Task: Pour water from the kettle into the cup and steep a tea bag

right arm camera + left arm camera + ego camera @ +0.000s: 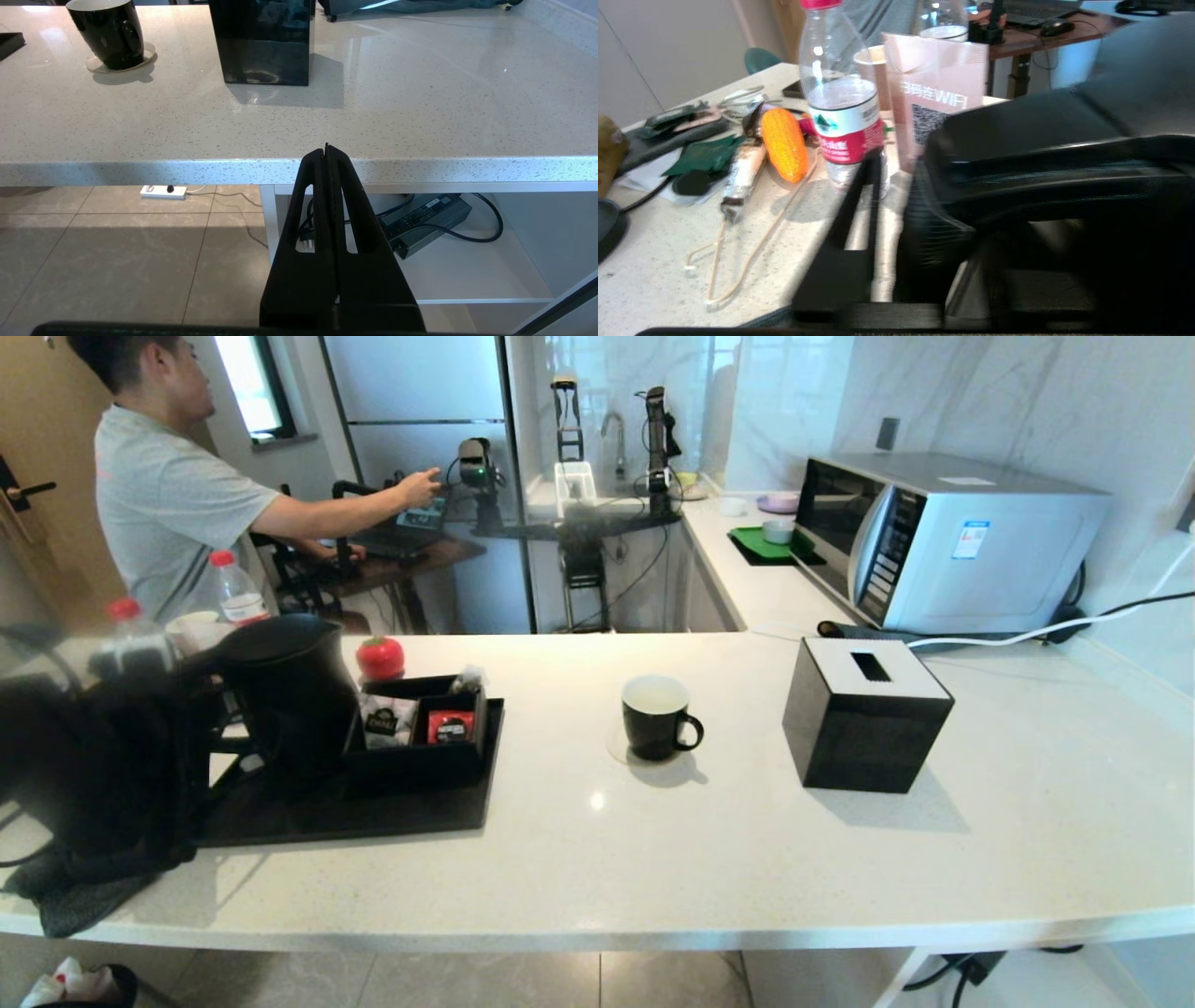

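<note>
Kettle [285,695]: left of frame, on black tray [373,812]. Cup [656,716]: centre, apparently empty. Tea bag: in black caddy, steeping pending. Left gripper [896,224]: at kettle handle, grip indeterminate. Right gripper [327,156]: closed, empty, parked just off the counter edge.

Bright daylight from the far window [252,383]; glossy countertop [747,840] glare, left-wrist foreground motion-blurred.

I see a white speckled counter [747,859], marble walls [990,392], grey floor tiles [117,261] and a daylit window [252,383].
</note>
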